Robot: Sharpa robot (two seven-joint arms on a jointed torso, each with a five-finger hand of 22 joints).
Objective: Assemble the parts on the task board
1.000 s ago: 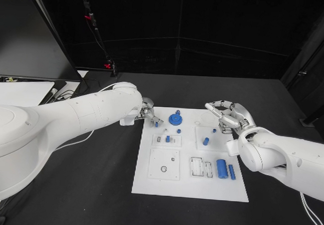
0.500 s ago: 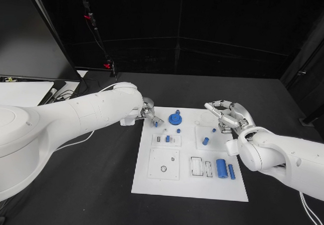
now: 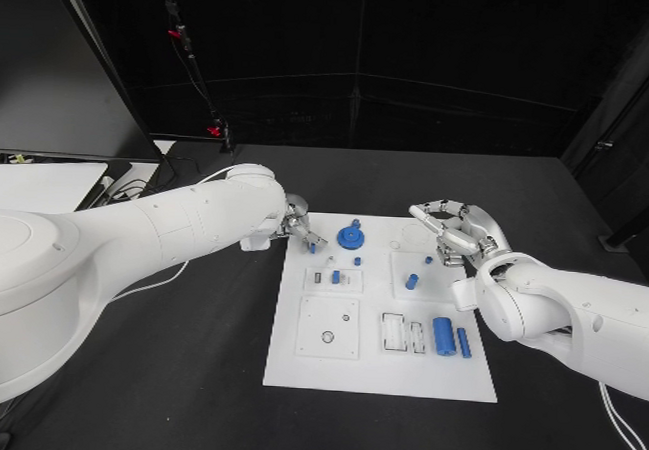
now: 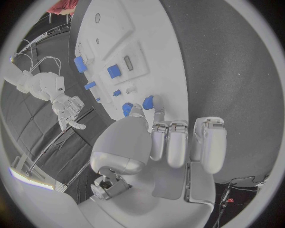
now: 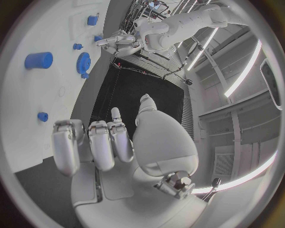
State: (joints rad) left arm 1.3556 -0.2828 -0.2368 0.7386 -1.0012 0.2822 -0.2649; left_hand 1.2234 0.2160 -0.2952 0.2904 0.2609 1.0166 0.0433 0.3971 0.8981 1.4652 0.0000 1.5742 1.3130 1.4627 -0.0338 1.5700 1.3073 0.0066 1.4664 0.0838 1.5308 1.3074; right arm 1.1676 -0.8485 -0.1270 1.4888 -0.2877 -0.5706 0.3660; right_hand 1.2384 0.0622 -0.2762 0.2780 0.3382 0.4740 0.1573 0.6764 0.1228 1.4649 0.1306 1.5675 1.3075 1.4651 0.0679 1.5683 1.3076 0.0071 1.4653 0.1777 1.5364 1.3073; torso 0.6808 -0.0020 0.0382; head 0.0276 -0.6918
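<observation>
The left robot hand (image 3: 298,227), pinching a small blue part (image 4: 147,101) at the task board (image 3: 382,373)'s far-left corner, should lower it squarely, while the right robot hand (image 3: 454,234) hovers open, holding nothing.

Bright and even over the task board (image 3: 384,363), white and sharp against the black table (image 3: 203,380), with dark all behind it and only soft, faint shadows under the blue parts (image 3: 444,336). Round and bent in both wrist views, with the task board's straight edges curved and a dark ring at the rim. Long bright strips of light glowing above in the right wrist view.
</observation>
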